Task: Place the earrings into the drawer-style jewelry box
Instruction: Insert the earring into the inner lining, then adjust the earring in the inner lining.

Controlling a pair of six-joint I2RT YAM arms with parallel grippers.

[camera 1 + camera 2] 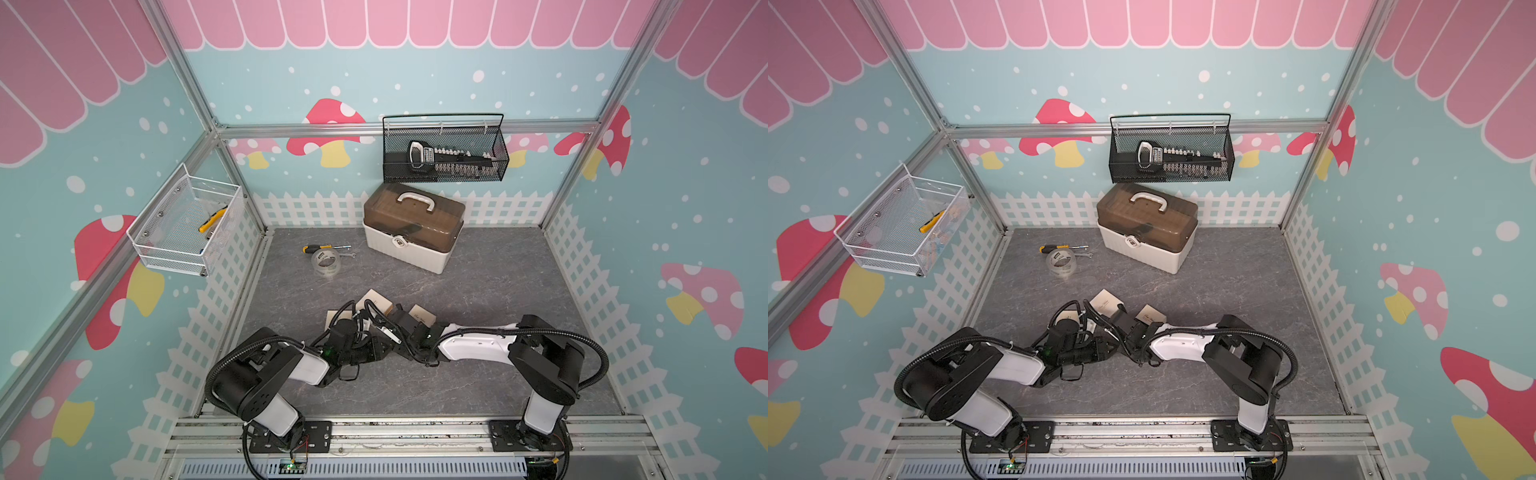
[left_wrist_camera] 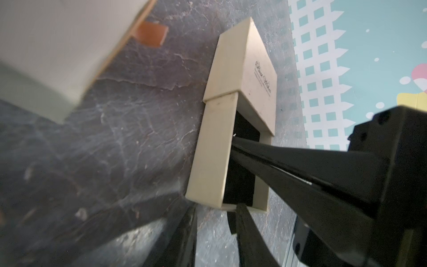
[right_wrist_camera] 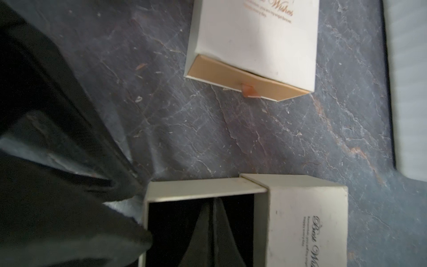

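Observation:
The drawer-style jewelry box (image 2: 258,69) is cream, and its black-lined drawer (image 2: 215,150) is pulled out of the sleeve. In both top views only the sleeve (image 1: 422,316) (image 1: 1150,313) shows, because the arms cover the drawer. My right gripper (image 3: 213,203) is shut, with its tips (image 2: 232,139) down inside the drawer. A tiny pale speck, an earring (image 2: 234,134), sticks out at those tips. My left gripper (image 2: 216,208) rests against the drawer's front end. Its jaws stand apart and bare table shows between them. The drawer's black pull tab (image 2: 231,223) lies beside one finger.
A second cream box (image 3: 254,41) (image 1: 376,301) with a tan drawer and an orange tab lies just behind. Part of a third cream box (image 1: 332,318) shows by the left arm. Farther back are a toolbox (image 1: 413,232), a tape roll (image 1: 326,262) and a screwdriver (image 1: 320,248).

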